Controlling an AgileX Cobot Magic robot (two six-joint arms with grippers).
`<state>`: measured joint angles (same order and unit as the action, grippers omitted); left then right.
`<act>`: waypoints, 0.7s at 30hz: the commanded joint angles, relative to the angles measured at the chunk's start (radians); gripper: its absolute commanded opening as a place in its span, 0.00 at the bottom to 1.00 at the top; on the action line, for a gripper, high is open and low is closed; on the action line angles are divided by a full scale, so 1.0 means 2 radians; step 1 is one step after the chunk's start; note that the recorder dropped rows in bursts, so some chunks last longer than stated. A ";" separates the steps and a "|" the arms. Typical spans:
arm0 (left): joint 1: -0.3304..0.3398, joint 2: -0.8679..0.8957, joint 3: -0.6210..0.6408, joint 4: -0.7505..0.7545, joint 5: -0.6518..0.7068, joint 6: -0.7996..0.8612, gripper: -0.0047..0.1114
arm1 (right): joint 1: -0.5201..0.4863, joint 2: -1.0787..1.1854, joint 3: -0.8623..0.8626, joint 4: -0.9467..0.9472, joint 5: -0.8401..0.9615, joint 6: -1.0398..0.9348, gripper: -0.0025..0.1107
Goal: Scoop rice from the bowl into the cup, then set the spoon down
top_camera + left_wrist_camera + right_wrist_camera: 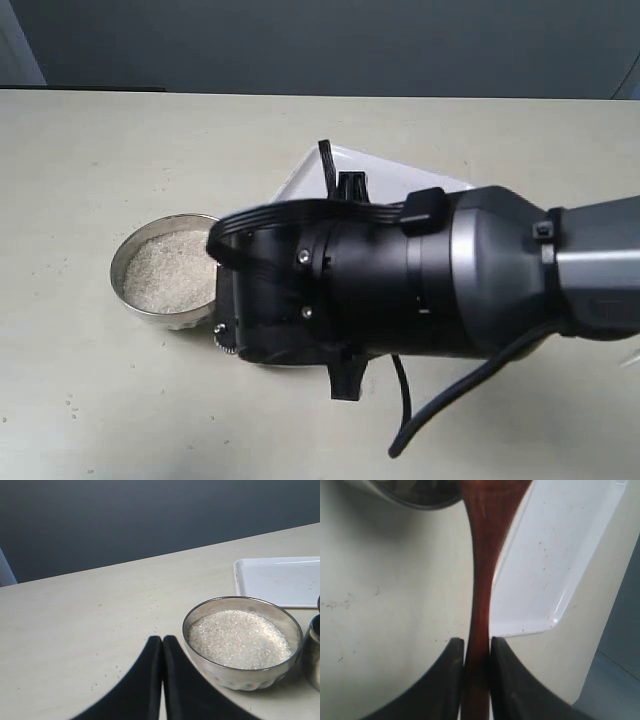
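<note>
The right pincer (477,642) is clamped on the spoon (481,580) handle. The spoon's head runs out of frame beside a steel rim (415,497), too cropped to tell bowl from cup. The left pincer (162,640) is pressed together, holding nothing, near the bowl (235,677) of rice (240,637) on the bench (75,630). The cup (314,650) is a sliver just beside the bowl. In the exterior view the right arm (420,285) hides spoon, cup and right pincer, leaving the bowl and a corner of the white tray (400,172).

The setting looks like a robotics lab bench, not a kitchen: a plain cream table (80,150) stands against a featureless dark grey wall (300,40), with a black cabled robot arm (480,270) above it.
</note>
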<state>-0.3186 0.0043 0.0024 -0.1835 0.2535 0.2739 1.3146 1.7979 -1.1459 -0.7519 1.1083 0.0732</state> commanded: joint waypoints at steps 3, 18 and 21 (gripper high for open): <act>-0.002 -0.002 -0.001 0.000 -0.007 -0.001 0.04 | 0.002 -0.007 0.003 -0.016 0.001 0.017 0.01; -0.002 -0.002 -0.001 0.000 -0.007 -0.001 0.04 | 0.026 -0.016 0.022 -0.054 -0.006 0.065 0.01; -0.002 -0.002 -0.001 0.000 -0.007 -0.001 0.04 | 0.025 -0.028 0.022 -0.037 -0.022 0.065 0.01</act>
<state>-0.3186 0.0043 0.0024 -0.1835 0.2535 0.2739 1.3656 1.7701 -1.1046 -0.8393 1.0889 0.1945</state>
